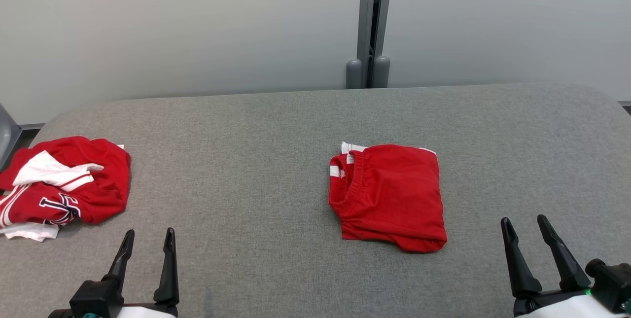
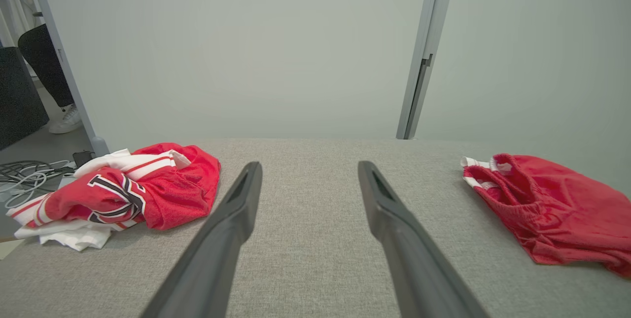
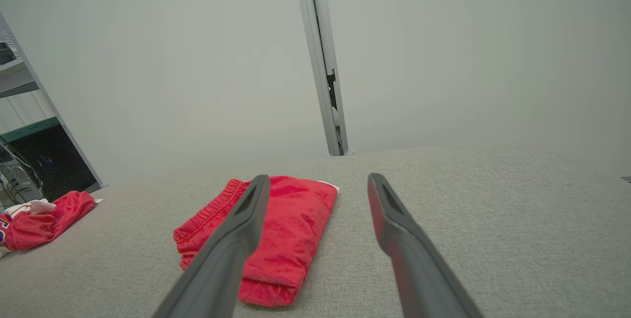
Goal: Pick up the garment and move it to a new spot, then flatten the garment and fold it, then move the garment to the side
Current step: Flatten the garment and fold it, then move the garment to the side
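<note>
A folded red garment [image 1: 389,195] with an elastic waistband and white trim lies flat on the grey fabric table [image 1: 246,160], right of centre. It also lies at the right of the left wrist view [image 2: 547,212] and behind the fingers in the right wrist view [image 3: 276,239]. A second garment [image 1: 64,185], red and white with dark lettering, sits crumpled at the table's left edge [image 2: 128,194]. My left gripper [image 1: 150,232] stands open at the front left, empty [image 2: 309,165]. My right gripper [image 1: 523,219] stands open at the front right, empty, just right of the folded garment [image 3: 318,177].
A pale wall with a grey metal post [image 1: 368,22] runs behind the table's far edge. In the left wrist view, cables [image 2: 24,172] lie on the floor beyond the table's left end, with a person's shoe [image 2: 64,122] and a dark cabinet [image 2: 17,101] there.
</note>
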`<state>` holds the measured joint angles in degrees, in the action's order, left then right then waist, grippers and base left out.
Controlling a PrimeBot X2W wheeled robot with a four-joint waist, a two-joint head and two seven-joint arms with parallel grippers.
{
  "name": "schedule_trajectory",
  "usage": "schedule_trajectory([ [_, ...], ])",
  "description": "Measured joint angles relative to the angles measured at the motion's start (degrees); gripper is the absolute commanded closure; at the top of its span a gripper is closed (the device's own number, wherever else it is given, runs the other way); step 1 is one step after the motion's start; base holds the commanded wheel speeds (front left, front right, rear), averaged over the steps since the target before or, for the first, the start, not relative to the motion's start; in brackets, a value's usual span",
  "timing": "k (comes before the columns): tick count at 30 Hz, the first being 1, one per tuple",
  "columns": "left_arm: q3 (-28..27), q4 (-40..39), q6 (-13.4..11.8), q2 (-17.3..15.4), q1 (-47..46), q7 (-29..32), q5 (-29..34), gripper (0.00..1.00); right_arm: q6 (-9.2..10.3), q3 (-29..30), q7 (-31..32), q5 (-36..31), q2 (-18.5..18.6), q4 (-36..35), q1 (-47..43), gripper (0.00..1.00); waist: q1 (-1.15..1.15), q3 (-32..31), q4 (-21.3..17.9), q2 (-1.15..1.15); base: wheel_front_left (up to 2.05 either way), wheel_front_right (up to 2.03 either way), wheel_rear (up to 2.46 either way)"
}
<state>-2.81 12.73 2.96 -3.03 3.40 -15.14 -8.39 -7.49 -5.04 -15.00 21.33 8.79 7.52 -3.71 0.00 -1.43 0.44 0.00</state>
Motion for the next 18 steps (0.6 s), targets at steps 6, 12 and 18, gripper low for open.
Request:
schedule_trajectory([
  [6,-0.1,-0.4,0.0,0.0,0.4,0.0,0.2,0.00,0.00,0.7,0.0,-0.7,-0.5,0.5,-0.1,0.00,0.00,0.0,-0.2,0.00,0.00,0.00,0.00],
  [12,-0.2,-0.7,-0.1,0.0,0.6,0.0,0.2,0.00,0.00,2.1,0.0,-1.8,-1.2,0.7,-0.2,0.00,0.00,0.0,-0.1,0.00,0.00,0.00,0.00],
  [18,-0.2,-0.8,-0.3,0.0,0.7,0.0,0.2,0.00,0.00,2.8,0.0,-2.6,-1.8,0.9,-0.4,0.00,0.00,-0.1,0.1,0.00,0.00,0.00,0.00],
])
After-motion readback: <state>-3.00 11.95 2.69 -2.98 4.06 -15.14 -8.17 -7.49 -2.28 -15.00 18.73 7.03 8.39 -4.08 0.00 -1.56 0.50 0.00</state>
